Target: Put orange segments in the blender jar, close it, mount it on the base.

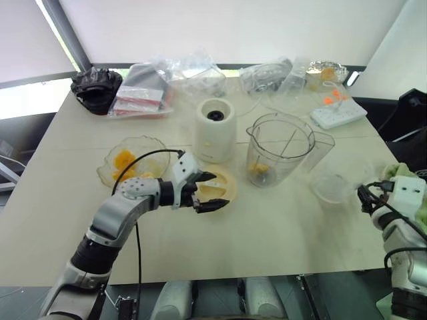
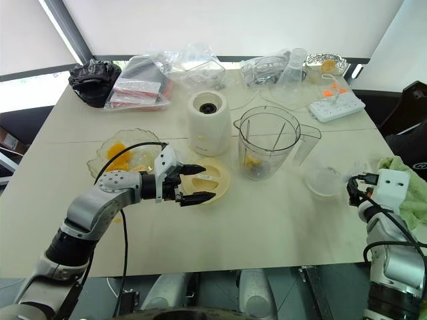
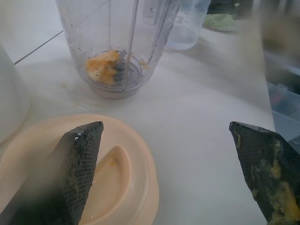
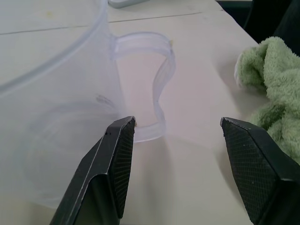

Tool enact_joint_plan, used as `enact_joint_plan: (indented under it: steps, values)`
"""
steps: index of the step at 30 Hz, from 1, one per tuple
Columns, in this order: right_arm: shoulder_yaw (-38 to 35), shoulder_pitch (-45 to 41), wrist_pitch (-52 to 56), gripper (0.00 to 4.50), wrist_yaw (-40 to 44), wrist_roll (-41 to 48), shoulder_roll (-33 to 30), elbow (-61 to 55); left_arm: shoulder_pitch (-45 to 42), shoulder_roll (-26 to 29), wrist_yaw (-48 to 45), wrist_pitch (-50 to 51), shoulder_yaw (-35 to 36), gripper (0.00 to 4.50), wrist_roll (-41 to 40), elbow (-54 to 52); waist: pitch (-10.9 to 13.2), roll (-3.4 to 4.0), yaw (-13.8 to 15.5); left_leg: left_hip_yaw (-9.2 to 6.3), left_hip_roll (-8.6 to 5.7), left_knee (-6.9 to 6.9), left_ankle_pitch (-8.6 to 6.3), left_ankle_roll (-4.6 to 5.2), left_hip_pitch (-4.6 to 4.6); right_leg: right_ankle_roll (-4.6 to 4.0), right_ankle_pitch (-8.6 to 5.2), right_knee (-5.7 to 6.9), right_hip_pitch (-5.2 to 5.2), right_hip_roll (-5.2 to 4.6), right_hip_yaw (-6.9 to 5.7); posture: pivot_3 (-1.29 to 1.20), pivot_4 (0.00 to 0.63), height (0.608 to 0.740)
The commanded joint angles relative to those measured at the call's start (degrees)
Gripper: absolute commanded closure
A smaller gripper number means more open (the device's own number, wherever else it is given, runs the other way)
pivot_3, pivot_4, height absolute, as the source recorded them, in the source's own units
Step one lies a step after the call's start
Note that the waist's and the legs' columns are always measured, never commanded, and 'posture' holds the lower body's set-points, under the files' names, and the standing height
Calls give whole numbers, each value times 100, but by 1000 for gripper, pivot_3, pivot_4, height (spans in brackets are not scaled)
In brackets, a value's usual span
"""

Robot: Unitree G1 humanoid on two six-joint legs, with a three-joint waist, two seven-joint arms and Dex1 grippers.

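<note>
Cream worktop (image 1: 280,220) carries the blender jar (image 1: 279,150) holding orange segments (image 1: 259,171); left gripper (image 1: 212,191) fingers spread wide over the lid (image 1: 223,183), right gripper (image 4: 176,140) fingers apart, empty.

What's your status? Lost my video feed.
Left gripper open over the lid, right gripper open by the small cup. Blender jar uncapped, off the base, orange segments inside. Nothing blocking.
</note>
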Motion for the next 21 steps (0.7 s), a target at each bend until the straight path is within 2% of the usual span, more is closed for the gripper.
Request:
enact_joint_plan:
  steps: [1,21]
  values:
    - [-54,123,181,1516,-65,108,70,-621,-73,12,-34,-105,-35,0,19,-120,0,0,2,0,0,0,0,0,0,0,0,0,0,0,0,0,150,740]
    - [-278,1132,767,1516,-223,287,448,-1989,-117,-51,-67,-186,-119,0,46,13,0,0,13,-3,0,-2,0,0,-2,-2,-3,-2,-2,-1,-1,0,150,740]
